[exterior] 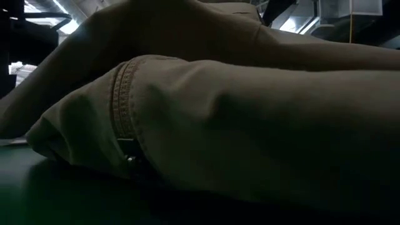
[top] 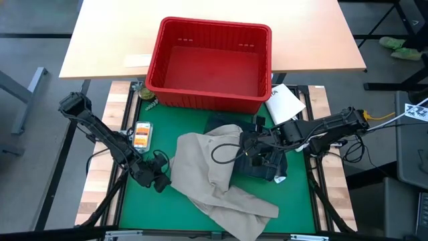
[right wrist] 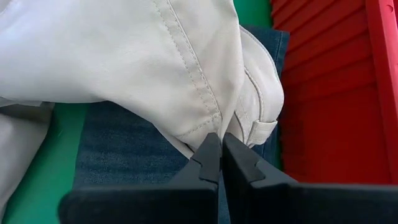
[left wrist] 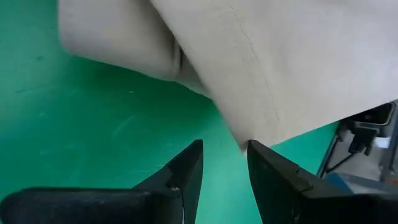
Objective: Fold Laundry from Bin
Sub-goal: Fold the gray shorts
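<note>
Right pincer (right wrist: 221, 146) pinches the khaki trousers' (top: 207, 164) edge; left pincer (left wrist: 224, 163) released beside them.

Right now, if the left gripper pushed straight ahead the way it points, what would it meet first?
Probably the tan khaki trousers: the left gripper is open, with the hem edge just beyond its fingertips above the green mat. Depth is uncertain.

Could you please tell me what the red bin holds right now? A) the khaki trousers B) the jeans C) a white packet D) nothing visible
D: the high view shows the bin's bare red floor, while the khaki trousers and jeans lie on the green mat.
</note>
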{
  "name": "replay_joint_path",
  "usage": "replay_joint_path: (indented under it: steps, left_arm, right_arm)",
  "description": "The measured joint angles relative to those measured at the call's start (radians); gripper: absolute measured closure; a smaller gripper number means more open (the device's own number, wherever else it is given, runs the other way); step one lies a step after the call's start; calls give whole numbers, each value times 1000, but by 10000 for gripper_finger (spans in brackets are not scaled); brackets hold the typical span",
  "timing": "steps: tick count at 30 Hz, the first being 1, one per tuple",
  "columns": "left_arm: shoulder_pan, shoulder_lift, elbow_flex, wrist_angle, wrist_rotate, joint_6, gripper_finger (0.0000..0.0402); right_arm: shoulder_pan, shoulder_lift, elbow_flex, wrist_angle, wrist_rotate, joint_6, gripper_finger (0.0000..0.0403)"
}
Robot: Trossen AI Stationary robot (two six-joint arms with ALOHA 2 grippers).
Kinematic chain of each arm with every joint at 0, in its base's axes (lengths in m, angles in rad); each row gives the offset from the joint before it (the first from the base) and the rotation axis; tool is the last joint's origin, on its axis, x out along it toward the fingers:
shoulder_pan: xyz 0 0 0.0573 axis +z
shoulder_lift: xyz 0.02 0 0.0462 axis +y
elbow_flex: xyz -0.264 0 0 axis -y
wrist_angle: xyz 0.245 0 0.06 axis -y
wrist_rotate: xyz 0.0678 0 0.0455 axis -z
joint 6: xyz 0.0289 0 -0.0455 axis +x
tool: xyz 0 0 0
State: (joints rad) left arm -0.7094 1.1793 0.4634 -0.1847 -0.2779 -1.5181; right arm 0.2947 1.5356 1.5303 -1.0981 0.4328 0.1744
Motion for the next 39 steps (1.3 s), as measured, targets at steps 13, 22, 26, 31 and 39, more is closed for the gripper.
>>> replay_joint_path:
  steps: [13,22,26,31,39]
  left_arm:
    - [0,11,-12,138,-73,85,295]
    - [32,5,-12,608,-101,388,397]
    - [77,4,-12,878,-97,549,399]
    - [169,4,-12,1041,-33,716,400]
    - [302,5,-9,1193,107,796,401]
  right_arm:
    - [0,0,0,0,0,-1,400]
    - [0,0,0,0,61,-59,400]
    - [0,0,0,1,148,-150,400]
    - [0,0,0,6,261,-264,400]
    - [0,0,0,96,392,-307,400]
